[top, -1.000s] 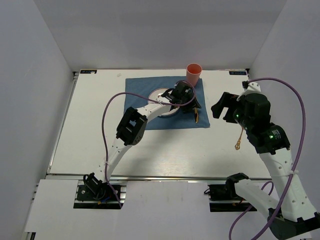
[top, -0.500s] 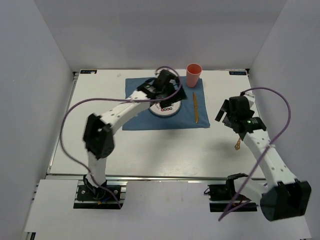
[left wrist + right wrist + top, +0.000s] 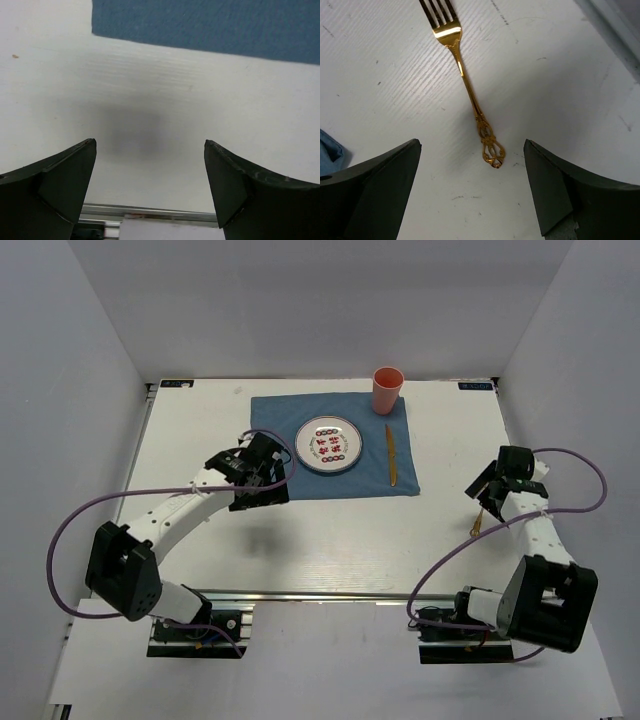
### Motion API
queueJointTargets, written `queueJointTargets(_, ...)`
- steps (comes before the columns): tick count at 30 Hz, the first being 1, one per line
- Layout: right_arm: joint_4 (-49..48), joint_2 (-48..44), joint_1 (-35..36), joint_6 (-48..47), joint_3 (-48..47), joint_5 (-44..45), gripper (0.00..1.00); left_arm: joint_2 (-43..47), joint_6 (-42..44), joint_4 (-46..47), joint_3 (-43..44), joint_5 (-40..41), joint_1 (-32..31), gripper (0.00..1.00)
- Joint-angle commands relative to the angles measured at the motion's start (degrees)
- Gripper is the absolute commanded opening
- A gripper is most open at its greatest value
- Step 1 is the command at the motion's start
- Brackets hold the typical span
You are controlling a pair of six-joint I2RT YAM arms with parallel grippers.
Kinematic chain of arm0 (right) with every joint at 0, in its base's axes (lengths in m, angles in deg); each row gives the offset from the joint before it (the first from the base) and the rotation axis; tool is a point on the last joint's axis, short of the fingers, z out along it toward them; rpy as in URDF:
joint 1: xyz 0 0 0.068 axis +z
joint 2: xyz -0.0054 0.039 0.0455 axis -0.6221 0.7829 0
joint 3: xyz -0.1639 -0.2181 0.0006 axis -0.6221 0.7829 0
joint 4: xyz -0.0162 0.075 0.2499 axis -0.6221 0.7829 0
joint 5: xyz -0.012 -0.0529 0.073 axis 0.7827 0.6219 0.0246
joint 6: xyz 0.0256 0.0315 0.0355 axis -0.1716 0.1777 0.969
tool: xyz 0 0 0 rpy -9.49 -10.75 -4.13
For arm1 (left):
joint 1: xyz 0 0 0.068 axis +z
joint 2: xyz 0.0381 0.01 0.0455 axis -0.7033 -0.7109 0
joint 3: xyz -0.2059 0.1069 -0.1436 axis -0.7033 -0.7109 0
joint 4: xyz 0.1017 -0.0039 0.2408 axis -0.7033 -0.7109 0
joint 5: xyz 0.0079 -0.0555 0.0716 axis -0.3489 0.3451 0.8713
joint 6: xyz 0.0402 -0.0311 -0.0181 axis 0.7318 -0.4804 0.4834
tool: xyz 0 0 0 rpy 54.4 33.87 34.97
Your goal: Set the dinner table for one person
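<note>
The white dinner table [image 3: 200,530] carries a blue cloth [image 3: 275,415] with a patterned plate [image 3: 328,444] on it, a gold knife [image 3: 392,455] to the plate's right and an orange cup [image 3: 387,390] at the cloth's far right corner. A gold fork [image 3: 465,85] lies on the bare table right of the cloth; its handle end shows in the top view [image 3: 475,530]. My right gripper [image 3: 472,145] is open and empty, low over the fork's handle end, and shows in the top view [image 3: 492,492]. My left gripper [image 3: 150,145] is open and empty over bare table near the cloth's front left corner [image 3: 264,485].
The cloth's front edge [image 3: 210,30] lies beyond the left fingers, and the table's metal front rail [image 3: 150,212] shows below them. White walls enclose the table at the back and both sides. A cloth corner [image 3: 330,150] shows left of the right fingers.
My left arm has pulled back from the plate to the cloth's front left corner. My right arm has swung right and come down over the fork.
</note>
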Motion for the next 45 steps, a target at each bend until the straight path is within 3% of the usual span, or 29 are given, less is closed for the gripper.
queueJointTargets(1,-7.19,2.98,-0.71,-0.26,1.09,-6.48,0.89,5.03,5.50,0.55,-1.86,1.41,0.74,0.98)
queueJointTargets(12,-11.87,23.55,-0.79,1.68,-3.47,-1.49,0.87,11.62,4.71,4.69,-4.77,-2.45,0.74,0.98)
queueJointTargets(14,-12.31,26.80,-0.62,1.85,-3.92,-2.46,0.75,11.44,4.62,4.68,-4.77,-2.81,0.74,0.98)
queueJointTargets(15,-13.10,27.42,-0.36,1.77,-3.57,-3.59,0.57,11.62,4.53,4.60,-4.85,-2.81,0.74,0.98)
queueJointTargets(17,-14.77,27.95,-0.44,1.33,-1.46,-6.22,0.41,11.88,4.53,4.42,-4.85,-1.93,0.74,0.98)
queueJointTargets(18,-15.21,27.86,-0.44,1.33,-1.20,-6.50,0.08,11.88,4.44,4.33,-4.77,-1.75,0.74,0.98)
queueJointTargets(19,-15.13,26.82,-0.44,1.50,-0.84,-4.94,0.00,12.14,4.36,4.16,-4.68,-1.58,0.74,0.98)
queueJointTargets(25,-13.37,19.18,1.93,1.15,-2.16,-7.02,0.00,13.73,2.87,0.83,-2.84,3.68,0.74,0.98)
queueJointTargets(30,-10.74,15.47,10.53,1.15,-10.49,-10.54,0.00,15.49,-1.52,-4.53,-2.84,19.91,0.74,0.98)
queueJointTargets(32,-9.59,16.17,18.26,0.98,-16.62,-11.77,0.00,15.84,-5.04,-9.36,-1.87,26.51,0.74,0.98)
queueJointTargets(35,-5.82,21.69,29.33,0.54,-26.12,-11.34,0.00,17.41,-11.10,-15.61,-1.86,32.42,0.74,0.98)
queueJointTargets(38,-0.21,32.05,41.97,0.27,-43.16,-9.49,0.00,21.28,-15.06,-17.64,-5.45,37.97,0.74,0.98)
queueJointTargets(39,0.69,38.43,43.66,0.45,-52.17,-10.45,0.00,22.16,-14.90,-17.03,-5.64,37.63,0.74,0.98)
queueJointTargets(42,5.69,51.88,48.16,3.59,-66.45,-13.18,0.00,26.29,-13.94,-14.41,-6.25,37.36,0.03,0.98)
queueJointTargets(43,7.27,55.16,48.51,4.74,-76.15,-13.44,0.00,28.47,-12.80,-12.91,-6.96,36.84,0.64,0.98)
queueJointTargets(45,8.52,63.41,50.18,7.90,-83.43,-15.81,0.00,29.55,-12.17,-11.84,-7.40,36.57,0.65,0.98)
